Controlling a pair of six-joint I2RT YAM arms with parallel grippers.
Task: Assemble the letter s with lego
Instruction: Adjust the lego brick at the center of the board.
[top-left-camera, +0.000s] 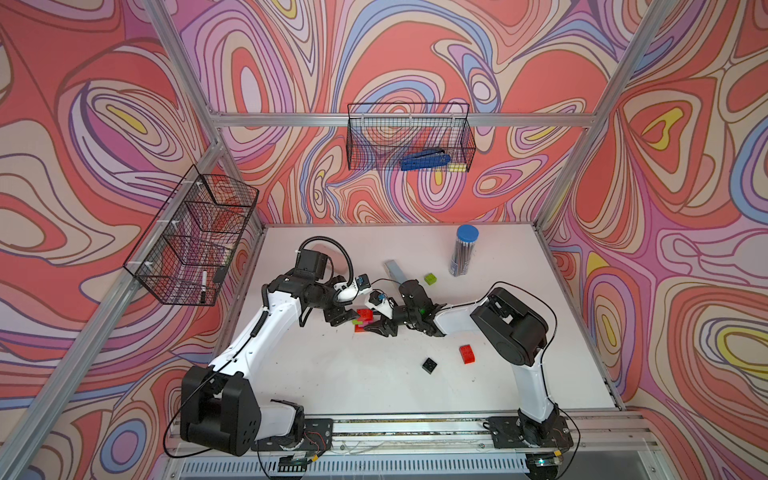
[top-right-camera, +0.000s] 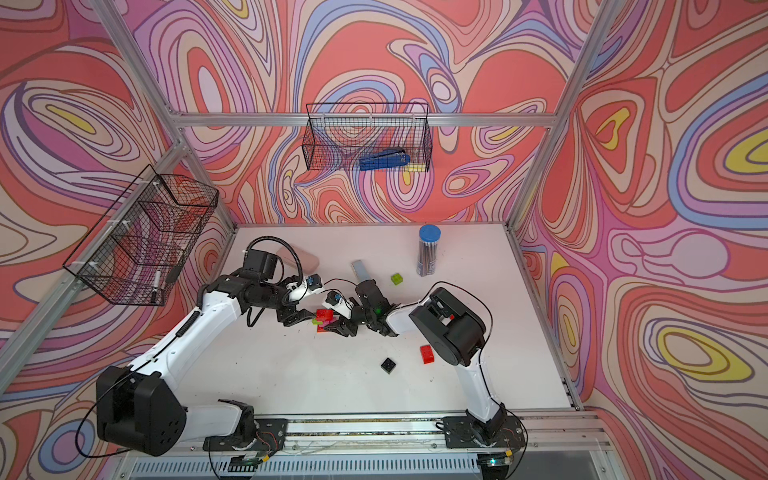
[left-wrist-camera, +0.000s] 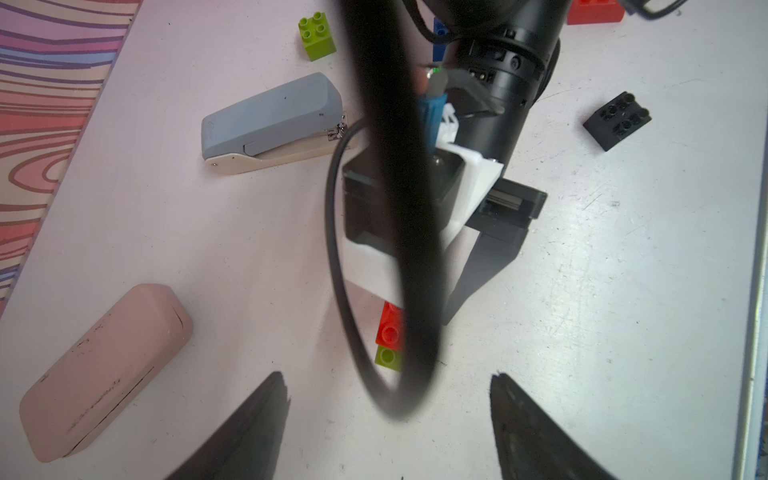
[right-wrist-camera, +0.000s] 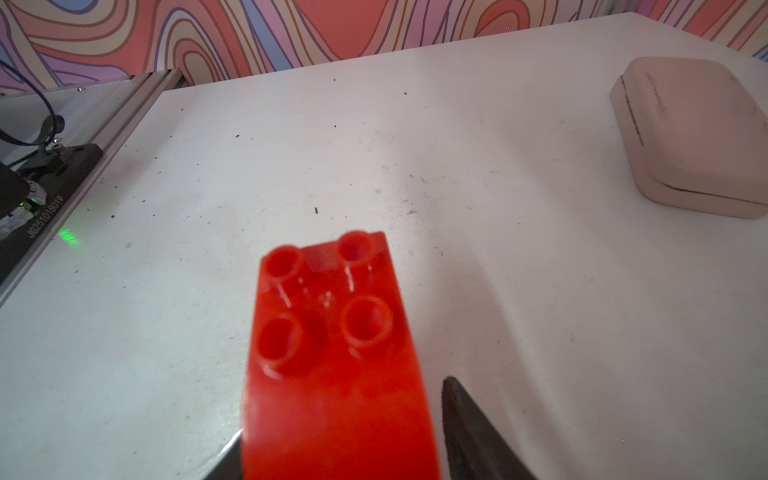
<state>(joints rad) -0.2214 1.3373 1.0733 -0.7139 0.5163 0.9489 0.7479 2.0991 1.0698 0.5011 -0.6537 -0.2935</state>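
Right now, at the far left, the pink case (left-wrist-camera: 104, 374) lies flat on the white table (top-left-camera: 374, 382). My left gripper (top-left-camera: 340, 319) hangs just left of the lego cluster (top-left-camera: 363, 321), fingers spread wide with nothing between them. That cluster of red, pink and lime green bricks sits mid-table, between the two grippers. My right gripper (top-left-camera: 380, 327) reaches in from the right, closing on the red brick (right-wrist-camera: 332, 332) at the cluster but not yet gripping it, a finger to each side and the studs up. Beyond it lies the grey-blue stapler (left-wrist-camera: 270, 120), with a lime green brick (top-left-camera: 430, 279) farther right. Nearer me, well apart from the cluster, sit a black brick (top-left-camera: 429, 365) and a loose red brick (top-left-camera: 467, 354).
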